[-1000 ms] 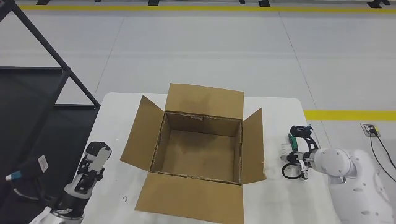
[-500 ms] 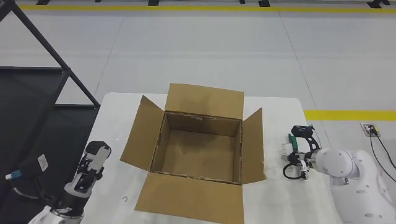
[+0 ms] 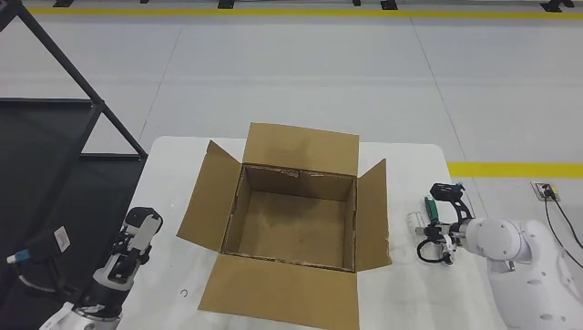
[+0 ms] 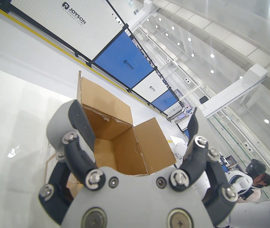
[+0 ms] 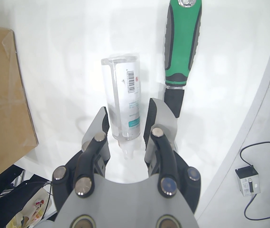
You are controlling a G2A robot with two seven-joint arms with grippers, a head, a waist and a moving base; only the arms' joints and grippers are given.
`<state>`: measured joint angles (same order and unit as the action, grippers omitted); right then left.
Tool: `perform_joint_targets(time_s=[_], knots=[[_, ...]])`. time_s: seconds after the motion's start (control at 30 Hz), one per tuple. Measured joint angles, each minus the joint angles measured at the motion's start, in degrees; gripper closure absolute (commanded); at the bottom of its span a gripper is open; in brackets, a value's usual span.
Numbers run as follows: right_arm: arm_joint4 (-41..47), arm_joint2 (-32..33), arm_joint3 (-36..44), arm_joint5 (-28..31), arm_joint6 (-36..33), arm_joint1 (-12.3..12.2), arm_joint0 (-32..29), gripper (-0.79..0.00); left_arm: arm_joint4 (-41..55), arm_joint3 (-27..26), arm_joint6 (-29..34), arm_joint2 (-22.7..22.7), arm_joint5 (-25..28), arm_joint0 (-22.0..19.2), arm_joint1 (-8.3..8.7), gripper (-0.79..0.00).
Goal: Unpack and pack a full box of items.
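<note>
My right gripper [image 5: 128, 112] sits over the clear bottle [image 5: 123, 91], which lies flat on the table [image 5: 66, 36]. One finger is on each side near its cap end, with a little gap showing, so I am not squeezing. The bottle's long side points straight away from me (a green-handled tool [image 5: 182, 39] lies just beside it). My left gripper [image 4: 135, 110] is wide open and empty, across the box [image 3: 301, 148] — so right is nearer.

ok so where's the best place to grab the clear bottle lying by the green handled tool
Take the clear bottle across its straight round body, near the nozzle end, coming down from above. It lies flat on the table, so only its two long sides are free. The right gripper straddles it there, open, with room in the gap beside the green-handled tool.
</note>
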<state>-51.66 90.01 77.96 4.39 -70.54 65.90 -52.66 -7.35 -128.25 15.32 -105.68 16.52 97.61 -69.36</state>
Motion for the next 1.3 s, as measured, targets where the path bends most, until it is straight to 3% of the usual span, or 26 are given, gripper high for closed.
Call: perform_joint_targets(time_s=[0.17,0.23,0.7,1.1,1.3], knots=[[2.1,2.2,5.0,0.0,0.7,-0.6,-2.3,-0.4,-0.1,-0.3,0.1,-0.1,0.0,-0.1,0.02,-0.785],[2.8,3.1,7.7,-0.4,0.9,-0.8,-3.6,-0.785,0.0,-0.3,0.1,-0.1,0.0,-0.1,0.02,-0.785],[13.7,10.4,29.9,-4.2,7.1,-1.5,-13.5,-0.785,0.0,-0.9,-0.5,-0.6,0.3,0.4,-0.01,-0.785],[14.0,10.4,30.0,-4.1,7.2,-1.5,-13.7,-0.785,0.2,-1.3,-0.8,-1.0,0.2,0.7,-0.04,-0.785],[19.1,10.1,30.1,-2.6,13.2,-1.4,-15.0,-0.785,0.3,-1.2,-1.3,-1.1,-0.9,0.3,-0.07,-0.785]])
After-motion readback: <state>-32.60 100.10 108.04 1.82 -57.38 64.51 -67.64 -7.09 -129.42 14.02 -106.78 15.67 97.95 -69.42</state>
